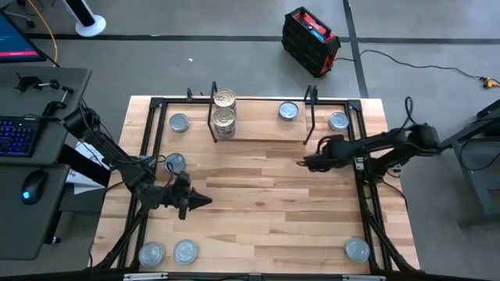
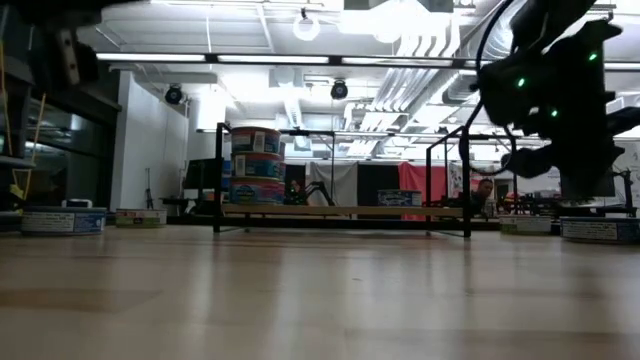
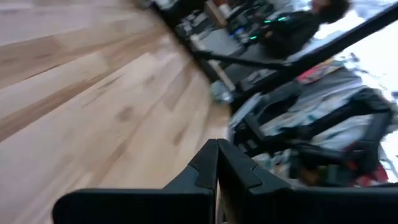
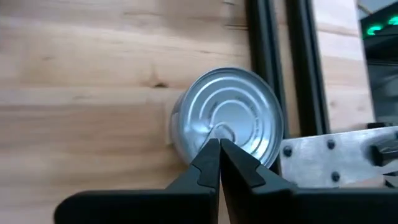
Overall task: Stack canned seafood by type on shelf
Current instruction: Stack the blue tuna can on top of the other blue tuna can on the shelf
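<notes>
Pale wood tabletop [image 1: 266, 211], shiny ribbed silver tins [image 1: 288, 112], both hands, left hand [image 1: 205, 200] and right hand [image 1: 307, 163], closed empty

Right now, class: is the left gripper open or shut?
Shut. In the left wrist view the left gripper has its two dark fingers pressed together with nothing between them, above the bare wooden table.
</notes>
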Available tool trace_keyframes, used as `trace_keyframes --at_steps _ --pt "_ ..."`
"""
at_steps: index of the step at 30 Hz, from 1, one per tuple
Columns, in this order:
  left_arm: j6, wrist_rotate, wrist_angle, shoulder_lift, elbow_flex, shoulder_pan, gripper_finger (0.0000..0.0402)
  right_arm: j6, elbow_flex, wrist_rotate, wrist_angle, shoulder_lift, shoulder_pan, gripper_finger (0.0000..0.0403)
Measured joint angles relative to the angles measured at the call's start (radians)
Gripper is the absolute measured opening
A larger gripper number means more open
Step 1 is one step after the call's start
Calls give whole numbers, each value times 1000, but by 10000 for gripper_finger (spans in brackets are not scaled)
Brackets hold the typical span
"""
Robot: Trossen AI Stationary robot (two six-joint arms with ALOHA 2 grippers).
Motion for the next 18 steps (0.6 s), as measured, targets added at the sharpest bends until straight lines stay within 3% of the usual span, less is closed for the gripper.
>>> trace_keyframes --at_steps 9,18 --pt "44 -1 84 0 0 0 1 -176 0 -7 58 156 -93 0" --pt "77 -1 78 0 0 0 1 -367 18 -19 204 171 -77 0"
